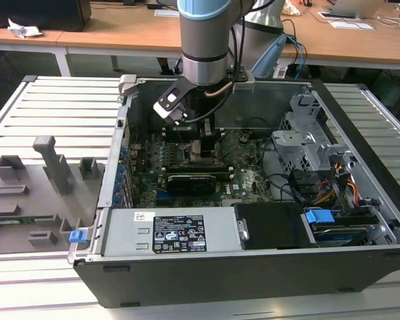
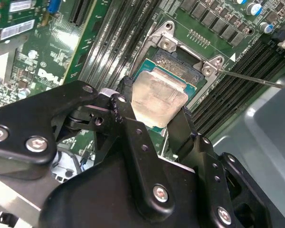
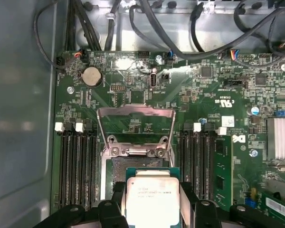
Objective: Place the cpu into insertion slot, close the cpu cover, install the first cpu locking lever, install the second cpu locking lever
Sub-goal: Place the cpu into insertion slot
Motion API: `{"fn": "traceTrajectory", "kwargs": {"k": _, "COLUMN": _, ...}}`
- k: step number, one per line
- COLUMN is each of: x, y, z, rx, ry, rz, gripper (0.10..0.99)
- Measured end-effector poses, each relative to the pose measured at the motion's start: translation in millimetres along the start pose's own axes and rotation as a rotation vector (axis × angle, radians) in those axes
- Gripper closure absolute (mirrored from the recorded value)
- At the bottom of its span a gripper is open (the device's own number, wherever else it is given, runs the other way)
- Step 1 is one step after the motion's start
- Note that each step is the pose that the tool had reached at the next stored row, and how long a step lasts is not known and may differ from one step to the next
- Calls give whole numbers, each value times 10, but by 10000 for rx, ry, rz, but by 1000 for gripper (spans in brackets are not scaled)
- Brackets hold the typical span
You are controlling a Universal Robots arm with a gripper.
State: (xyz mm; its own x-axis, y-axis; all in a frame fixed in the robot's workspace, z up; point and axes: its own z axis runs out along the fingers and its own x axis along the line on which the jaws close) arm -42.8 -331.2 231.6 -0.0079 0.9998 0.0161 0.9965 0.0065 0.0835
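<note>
My gripper (image 1: 203, 145) reaches down into the open computer case over the motherboard (image 1: 243, 170). It is shut on the cpu (image 2: 159, 95), a silvery square chip with a green rim, held by two opposite edges between black fingers (image 2: 125, 92). In the first wrist view the cpu (image 3: 152, 192) hangs just above the insertion slot (image 3: 133, 167), covering part of its dark centre. The insertion slot (image 2: 178, 61) shows its metal rim and screws. The cpu cover (image 3: 135, 124), a thin metal frame, stands swung open behind the slot. A thin locking lever (image 2: 256, 81) sticks out beside the socket.
Long black memory slots (image 3: 76, 166) flank the socket on both sides. A black card (image 1: 190, 181) lies across the board, with the power supply (image 1: 167, 233) at the case front and a drive cage (image 1: 307, 140) with cables at the exterior view's right. A grey fixture tray (image 1: 33, 193) sits outside the case.
</note>
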Motion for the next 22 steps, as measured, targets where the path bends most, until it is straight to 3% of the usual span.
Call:
{"fn": "traceTrajectory", "kwargs": {"k": 5, "x": 56, "y": -13, "z": 105, "rx": -2, "ry": -12, "rz": 129, "gripper": 549}}
{"fn": "traceTrajectory", "kwargs": {"k": 7, "x": 68, "y": -16, "z": 148, "rx": -1, "ry": -55, "rz": 120, "gripper": 549}}
{"fn": "traceTrajectory", "kwargs": {"k": 18, "x": 98, "y": -24, "z": 227, "rx": -3, "ry": -79, "rz": 272, "gripper": 549}}
{"fn": "traceTrajectory", "kwargs": {"k": 22, "x": 122, "y": -26, "z": 258, "rx": -1, "ry": -190, "rz": 261, "gripper": 549}}
